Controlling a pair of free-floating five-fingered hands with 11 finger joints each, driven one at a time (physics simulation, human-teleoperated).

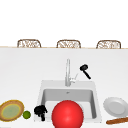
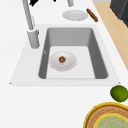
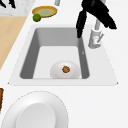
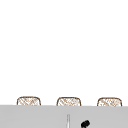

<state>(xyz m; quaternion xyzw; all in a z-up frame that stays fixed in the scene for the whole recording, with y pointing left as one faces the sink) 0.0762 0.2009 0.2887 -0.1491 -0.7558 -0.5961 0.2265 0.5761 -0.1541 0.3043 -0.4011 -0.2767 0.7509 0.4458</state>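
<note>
My right hand (image 1: 85,69), fingers straight, hovers beside the faucet (image 1: 67,72); its lever (image 1: 75,77) looks rigid, smooth; best pushed at the tip.

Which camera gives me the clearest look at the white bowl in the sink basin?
The left side view: the round white bowl with a brown morsel inside sits unobstructed on the basin floor. The right side view shows the bowl too, partly cut off by the sink's near wall. The front view hides it behind a red ball.
</note>
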